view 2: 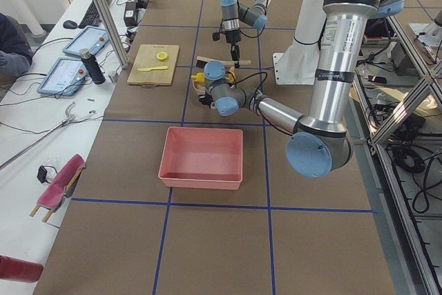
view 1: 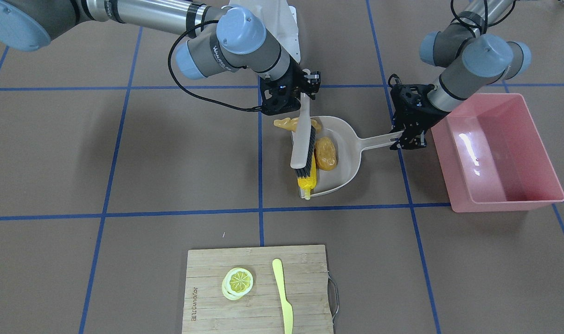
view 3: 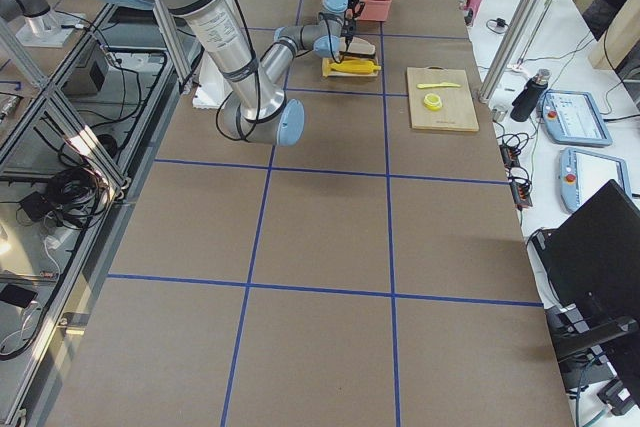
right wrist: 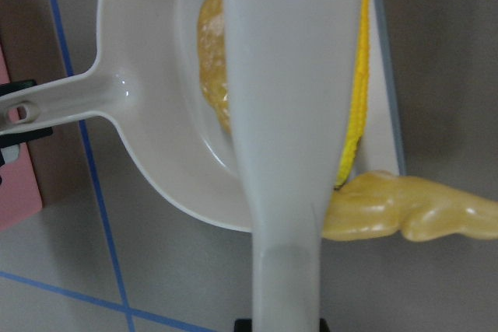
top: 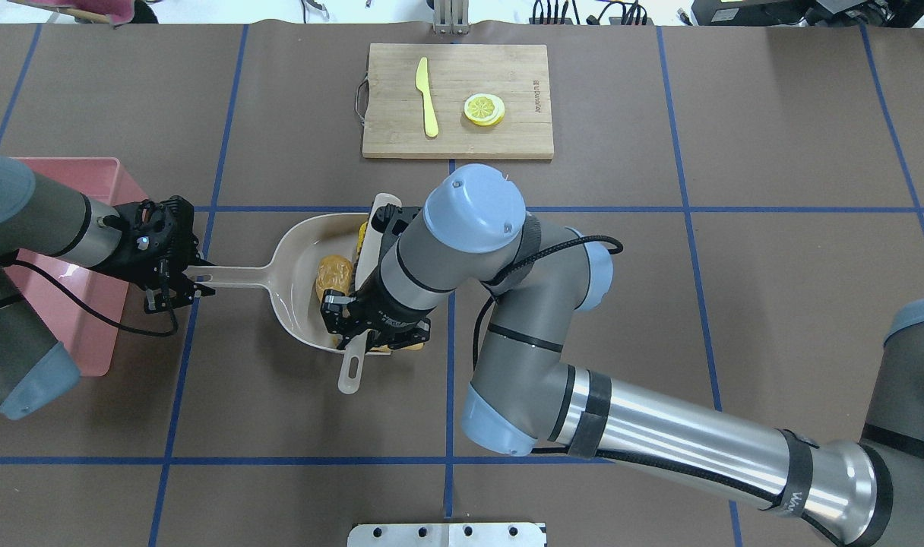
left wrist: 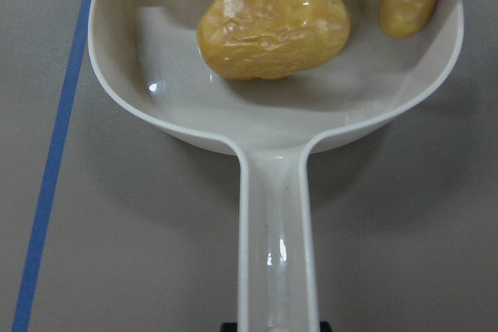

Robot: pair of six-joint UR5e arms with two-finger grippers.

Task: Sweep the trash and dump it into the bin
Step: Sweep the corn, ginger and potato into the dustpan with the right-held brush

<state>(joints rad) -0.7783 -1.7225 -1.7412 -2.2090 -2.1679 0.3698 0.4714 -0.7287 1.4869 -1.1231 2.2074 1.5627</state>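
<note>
The sweeping step is being finished. The brush (view 1: pixel 303 144) is being gripped by the right hand (view 1: pixel 304 93), with its bristles being pressed below that hand against the corn cob (view 1: pixel 306 183) at the lip of the dustpan (view 1: pixel 347 134). The pan's handle is being clamped by the left hand (view 1: pixel 405 139), with the potato (view 1: pixel 325 153) lying ahead of it. The ginger root (view 1: pixel 286 123) is lying beside the right hand (only partly inside). Probably another stroke is being called for, then tipping into the bin (view 1: pixel 514 200) beside the left hand.

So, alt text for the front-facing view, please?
The right end effector holds a brush over a corn cob and potato in a dustpan, a ginger root at its lip. The left end effector grips the handle beside a pink bin.
</note>
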